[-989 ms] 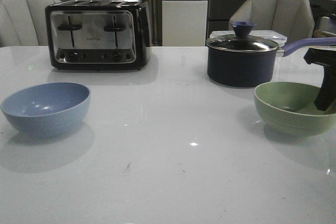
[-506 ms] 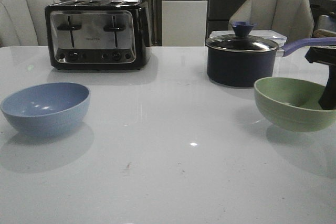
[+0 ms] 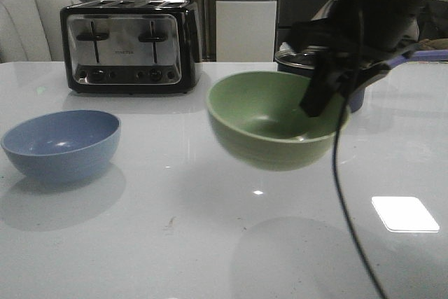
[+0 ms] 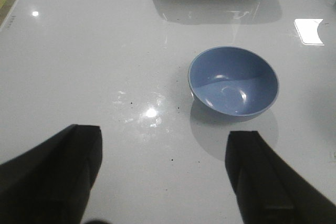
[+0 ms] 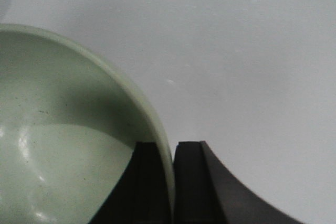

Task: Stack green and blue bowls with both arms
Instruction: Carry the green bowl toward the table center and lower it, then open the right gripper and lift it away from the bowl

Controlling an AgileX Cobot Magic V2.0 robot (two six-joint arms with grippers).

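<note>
The pale green bowl [image 3: 269,122] hangs in the air over the middle of the table, tilted a little. My right gripper [image 3: 323,92] is shut on its right rim, one finger inside the wall and one outside. Up close, the green bowl [image 5: 68,129] fills one side of the right wrist view, with the right gripper [image 5: 172,182] pinching its rim. The light blue bowl [image 3: 61,143] sits upright and empty on the table at the left. My left gripper [image 4: 163,179] is open above bare table, a short way back from the blue bowl [image 4: 233,81]. The left arm does not appear in the front view.
A black and chrome toaster [image 3: 129,45] stands at the back left. The dark saucepan [image 3: 297,57] is mostly hidden behind my right arm. A black cable [image 3: 341,208] hangs from that arm down to the front edge. Chairs stand behind the table.
My right gripper has lifted the green bowl off the table at the right and carried it up and left to the middle. The blue bowl has not moved.
</note>
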